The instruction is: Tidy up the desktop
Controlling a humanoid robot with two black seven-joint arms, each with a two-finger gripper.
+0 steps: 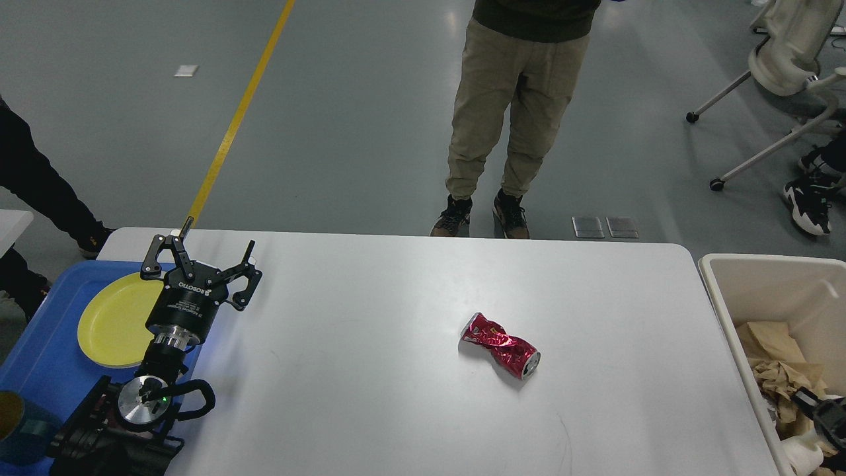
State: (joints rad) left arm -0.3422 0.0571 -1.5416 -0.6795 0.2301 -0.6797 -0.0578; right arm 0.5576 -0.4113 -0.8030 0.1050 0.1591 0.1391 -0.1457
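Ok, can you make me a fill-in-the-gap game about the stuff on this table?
1. The crushed can lying on the desktop is ____ in colour.
2. The yellow plate sits on a ____ tray.
3. The left claw has its fingers ____, holding nothing.
4. The crumpled brown paper lies inside the beige ____.

Missing words: red; blue; open; bin

A white bench [370, 396] is being shown with a crumpled red can [500, 345], a yellow plate [112, 320] on a blue tray [39, 357], and a beige bin [740, 284] of brown paper [780, 370].
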